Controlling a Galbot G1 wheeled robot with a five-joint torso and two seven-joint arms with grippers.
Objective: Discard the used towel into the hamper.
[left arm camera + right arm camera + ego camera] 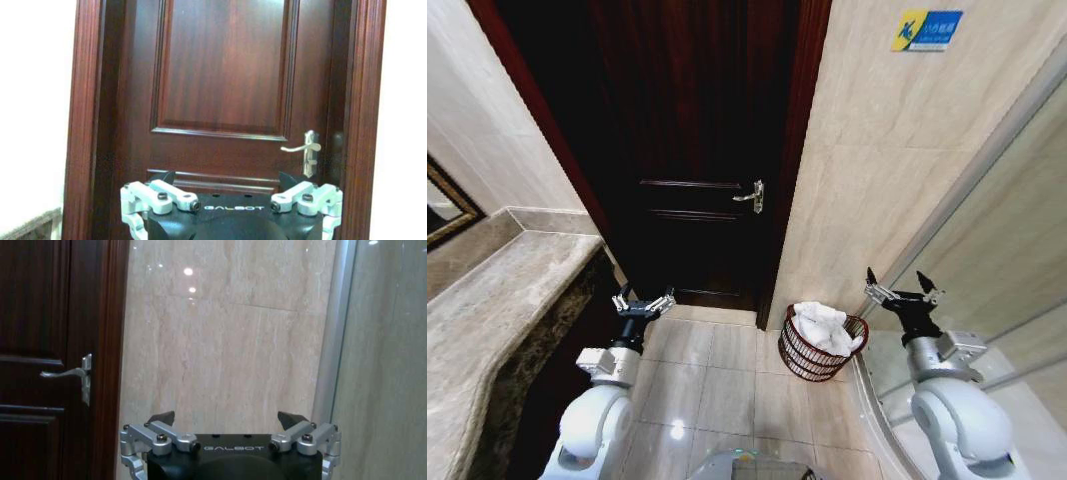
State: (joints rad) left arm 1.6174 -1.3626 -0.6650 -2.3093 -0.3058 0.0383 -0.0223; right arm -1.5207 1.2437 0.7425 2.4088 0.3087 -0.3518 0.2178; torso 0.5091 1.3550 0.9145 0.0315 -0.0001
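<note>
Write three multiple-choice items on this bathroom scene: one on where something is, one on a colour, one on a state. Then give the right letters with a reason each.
1. Where does the round dark reddish-brown wire hamper stand?
A. on the stone counter
B. on the tiled floor by the beige wall
C. inside the shower

2. What colour is the crumpled towel in the hamper?
A. white
B. blue
C. black

3. How are the left claw and right claw?
A. both shut on the towel
B. one open, one shut
C. both open and empty

Answers: B, the hamper sits on floor tiles at the wall's foot; A, the cloth is white; C, both claws are spread with nothing between the fingers.
</note>
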